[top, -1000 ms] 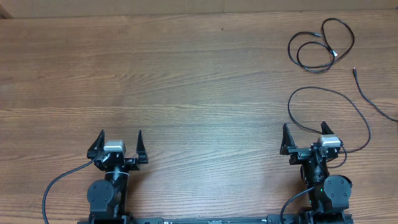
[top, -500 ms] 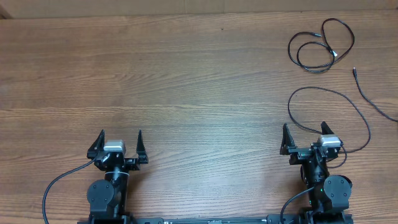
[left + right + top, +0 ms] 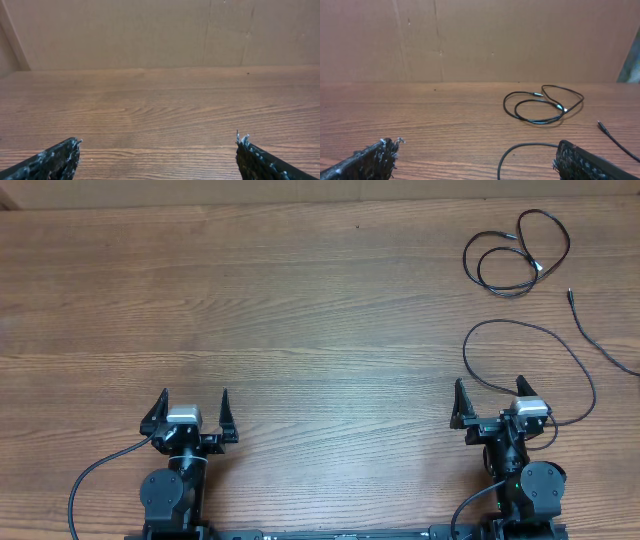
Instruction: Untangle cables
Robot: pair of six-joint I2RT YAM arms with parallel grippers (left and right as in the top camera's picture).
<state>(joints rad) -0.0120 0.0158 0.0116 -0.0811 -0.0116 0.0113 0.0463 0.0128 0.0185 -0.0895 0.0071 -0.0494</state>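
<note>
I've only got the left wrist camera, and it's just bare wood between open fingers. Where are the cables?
Observer: All on the right. A looped cable lies at the far right of the table.
Operator: Anything nearer?
Observer: A second cable arcs just in front of the right gripper.
Operator: Is it gripped?
Observer: No. That gripper is open, and the arc's near end lies on the wood between its jaws.
</note>
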